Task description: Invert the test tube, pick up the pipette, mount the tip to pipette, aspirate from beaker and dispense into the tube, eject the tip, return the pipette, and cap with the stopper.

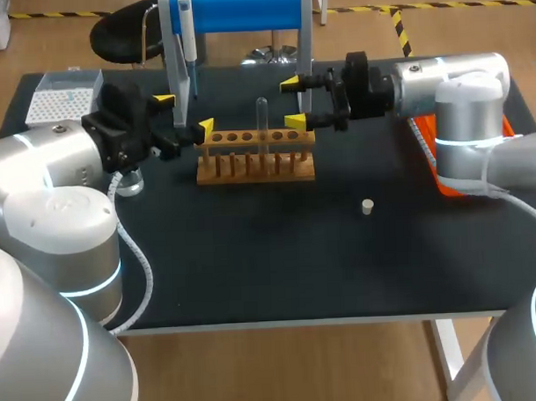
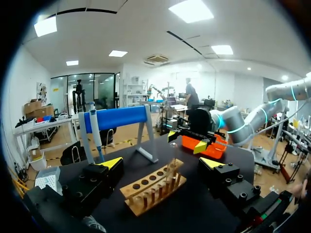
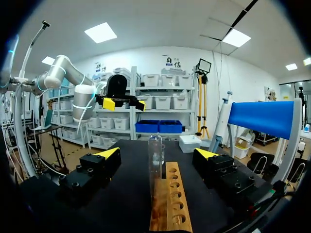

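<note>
The test tube (image 3: 155, 158) stands upside down in the wooden rack (image 1: 255, 157) near the middle of the dark worktop (image 1: 279, 262). Its rounded, closed end is up. The rack holds it steady and clear on both sides, so either arm can reach it.

The two arms face each other across the rack. The right gripper (image 1: 293, 101) hangs at tube height with its yellow-tipped fingers spread wide. In its wrist view the tube lines up with the gap but is ahead of the tips and untouched. That suggests it is poised for the inverting grasp. The left gripper (image 1: 184, 114) is also spread and empty, just beside the rack's other end.

The remaining tools wait apart:
- The pipette (image 1: 186, 32) hangs on its blue-barred stand (image 1: 244, 12) behind the rack, handle up for an easy pick.
- The tip box (image 1: 62, 98) sits at the far left corner.
- What looks like the beaker (image 1: 131, 181) is partly hidden under the left arm.
- The stopper (image 1: 367, 206) lies alone on open worktop, away from the rack.
</note>
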`<state>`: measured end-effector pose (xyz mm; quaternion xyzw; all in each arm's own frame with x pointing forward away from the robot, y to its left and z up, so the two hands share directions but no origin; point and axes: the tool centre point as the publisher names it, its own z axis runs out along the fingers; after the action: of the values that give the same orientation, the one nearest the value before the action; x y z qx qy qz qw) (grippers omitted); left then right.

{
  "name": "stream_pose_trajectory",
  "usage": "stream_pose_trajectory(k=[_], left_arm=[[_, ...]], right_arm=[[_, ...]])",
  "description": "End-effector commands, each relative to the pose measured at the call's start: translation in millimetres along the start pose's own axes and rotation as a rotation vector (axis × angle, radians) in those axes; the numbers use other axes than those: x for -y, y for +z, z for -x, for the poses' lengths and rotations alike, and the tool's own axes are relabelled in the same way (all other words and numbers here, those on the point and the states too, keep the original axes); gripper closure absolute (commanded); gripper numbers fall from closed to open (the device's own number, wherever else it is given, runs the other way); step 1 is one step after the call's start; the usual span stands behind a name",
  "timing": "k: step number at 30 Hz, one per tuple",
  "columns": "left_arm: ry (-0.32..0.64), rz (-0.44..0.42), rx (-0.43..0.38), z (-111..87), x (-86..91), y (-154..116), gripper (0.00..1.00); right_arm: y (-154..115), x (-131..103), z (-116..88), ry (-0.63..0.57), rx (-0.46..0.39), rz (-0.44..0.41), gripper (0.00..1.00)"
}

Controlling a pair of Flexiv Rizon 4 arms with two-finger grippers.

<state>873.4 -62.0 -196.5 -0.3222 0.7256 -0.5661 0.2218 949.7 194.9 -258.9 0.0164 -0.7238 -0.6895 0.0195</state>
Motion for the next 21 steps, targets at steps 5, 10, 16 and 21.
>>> stream_pose_trajectory(k=[5, 10, 16, 21], left_arm=[[-0.001, -0.001, -0.001, 0.3, -0.5, 0.3, 0.0], [-0.001, -0.001, -0.001, 0.3, -0.5, 0.3, 0.0], [-0.001, -0.001, -0.001, 0.3, -0.5, 0.3, 0.0], [-0.001, -0.001, -0.001, 0.3, -0.5, 0.3, 0.0]], right_arm=[[15.9, 7.6, 1.5, -0.001, -0.046, 0.004, 0.13], [22.4, 11.4, 0.3, -0.006, -0.04, 0.0, 0.18], [29.6, 14.2, -0.9, -0.008, -0.043, 0.0, 0.1], [34.9, 14.8, 0.8, -0.014, -0.059, 0.003, 0.2]])
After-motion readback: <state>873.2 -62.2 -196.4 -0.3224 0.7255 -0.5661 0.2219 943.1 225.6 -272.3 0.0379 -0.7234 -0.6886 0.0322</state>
